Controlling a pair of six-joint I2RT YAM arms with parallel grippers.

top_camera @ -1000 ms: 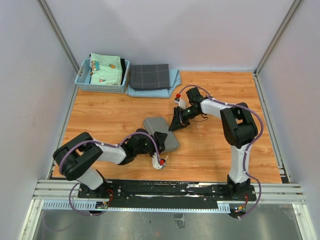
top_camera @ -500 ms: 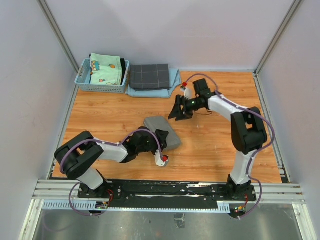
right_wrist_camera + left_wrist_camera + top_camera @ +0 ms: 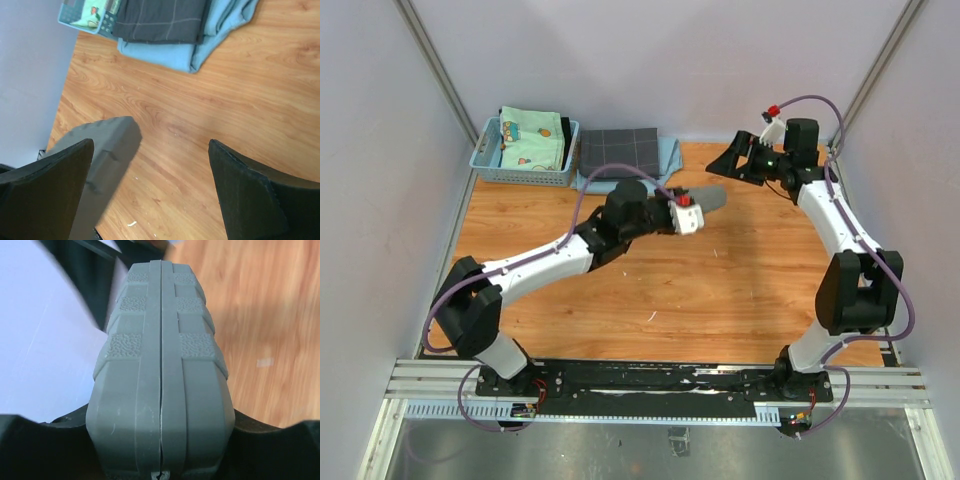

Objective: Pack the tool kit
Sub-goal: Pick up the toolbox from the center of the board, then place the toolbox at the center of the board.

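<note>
The tool kit's grey case (image 3: 710, 197) is closed and held off the table, over its far middle. My left gripper (image 3: 698, 204) is shut on one end of it. In the left wrist view the case (image 3: 160, 365) stands edge-on between the black jaws, its seam running down the middle, and my left gripper (image 3: 160, 452) clamps its near end. My right gripper (image 3: 725, 160) hangs open to the right of the case, apart from it. In the right wrist view my right gripper (image 3: 150, 192) has its fingers spread wide with nothing between them, and the case (image 3: 107, 150) lies below, to the left.
A light blue basket (image 3: 485, 160) holding folded fabric stands at the back left. Beside it a dark grey checked cloth (image 3: 618, 152) lies on a light blue cloth (image 3: 668, 155). Both cloths also show in the right wrist view: checked cloth (image 3: 160, 17), blue cloth (image 3: 220, 30). Walls close in at the back, left and right.
My left arm has lifted the case from the near middle of the table and carried it toward the far middle. My right gripper has opened and drawn back to the far right.
</note>
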